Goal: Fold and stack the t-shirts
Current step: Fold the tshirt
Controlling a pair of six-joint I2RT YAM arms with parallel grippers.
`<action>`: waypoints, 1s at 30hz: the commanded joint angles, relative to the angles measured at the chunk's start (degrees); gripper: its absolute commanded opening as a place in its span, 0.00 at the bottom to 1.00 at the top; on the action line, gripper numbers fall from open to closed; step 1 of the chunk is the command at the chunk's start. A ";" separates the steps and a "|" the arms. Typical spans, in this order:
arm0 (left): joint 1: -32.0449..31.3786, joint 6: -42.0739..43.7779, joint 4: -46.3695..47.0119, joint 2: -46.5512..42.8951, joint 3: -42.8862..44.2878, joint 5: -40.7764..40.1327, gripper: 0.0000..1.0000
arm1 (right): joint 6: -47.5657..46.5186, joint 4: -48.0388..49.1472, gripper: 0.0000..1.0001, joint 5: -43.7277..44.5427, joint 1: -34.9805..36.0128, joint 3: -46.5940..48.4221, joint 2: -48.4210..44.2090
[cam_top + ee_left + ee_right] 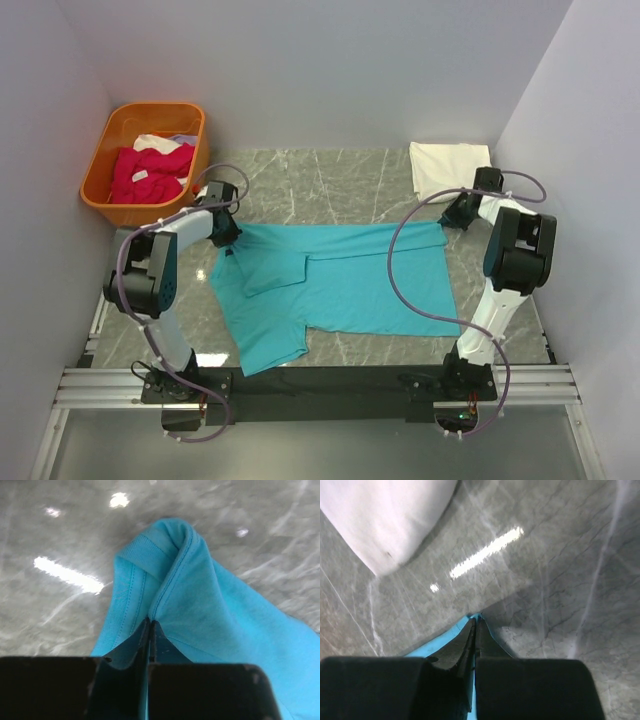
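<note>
Two hands: left hand (150, 622) and right hand (476, 620) are both clenched on the teal shirt (330, 285), one at each far corner.
Left grip: pinched on a bunched hem corner, with a good fold of cloth between the fingers.
Right grip: only a sliver of teal shows at the tips, so it may be holding by the very edge; it is hard to tell from this close.
Teal shirt: spread flat in the middle of the desk (330, 175), the far side and one sleeve already turned in over the body.
Step, as I judge it: draw the shirt back a little and let go.
Risk 1: the right corner slips out on the pull because the bite is so thin.
Risk 2: the hands pull unevenly and the fold ends up skewed, or the turned-in sleeve flops back out.
Around: a folded white shirt (448, 165) lies just behind the right hand. The pink shirts (150, 170) wait in the basket (92, 178) at far left.
In the way: nothing lies on the teal shirt. The white shirt sits near enough that a backward swing could nudge it.
</note>
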 commanded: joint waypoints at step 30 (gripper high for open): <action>-8.17 -10.19 -16.27 -47.84 -27.20 2.87 0.77 | 5.28 -12.78 0.58 16.82 2.46 -34.44 -50.64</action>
